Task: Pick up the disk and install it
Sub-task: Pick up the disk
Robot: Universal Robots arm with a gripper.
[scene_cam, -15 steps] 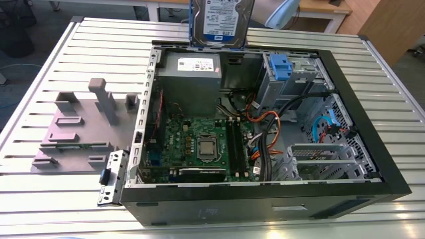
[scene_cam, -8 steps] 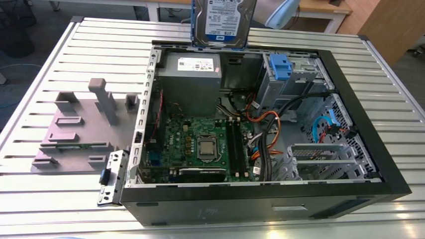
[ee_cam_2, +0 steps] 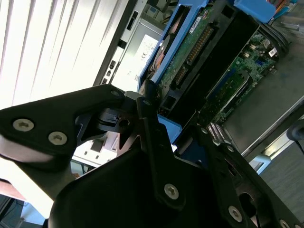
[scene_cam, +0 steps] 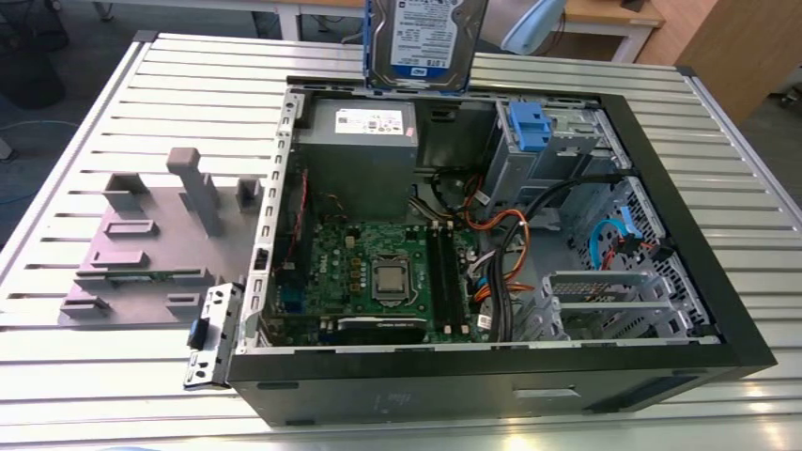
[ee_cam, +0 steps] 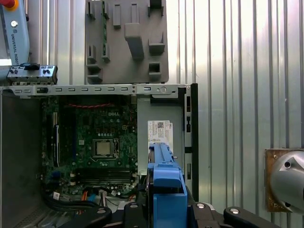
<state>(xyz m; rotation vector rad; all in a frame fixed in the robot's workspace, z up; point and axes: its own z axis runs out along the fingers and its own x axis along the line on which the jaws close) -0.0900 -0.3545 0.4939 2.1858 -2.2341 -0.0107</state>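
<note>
The disk [scene_cam: 424,38] is up in the air, hanging above the far wall of the computer case [scene_cam: 476,381], more or less over the grey power supply [scene_cam: 361,141] in the case's far corner. It's held on edge with the label facing the exterior view and blue rails down both sides, and it isn't touching the case anywhere. In the first wrist view you look straight along one blue rail with the gripper [ee_cam: 166,214] straddling it. In the second wrist view one black finger [ee_cam_2: 151,128] lies against the disk, with what looks like its green underside board showing past it. So I'd say the fingers are clamped on the disk, one each side.

My guess on the height: it puts the disk clear of the case rim and the tangle of cables [scene_cam: 501,235] inside. The upright hold also lets the first wrist view see past it down into the case. The bay [scene_cam: 532,127] with the blue latch sits at the case's far wall, beside the power supply, and the disk isn't in it, so it's picked up but not installed. The motherboard [scene_cam: 376,272] lies flat on the case floor, well below the disk. The grey holder block [scene_cam: 150,244] stands just outside the case on the slatted table [scene_cam: 100,395], well apart from the disk.
</note>
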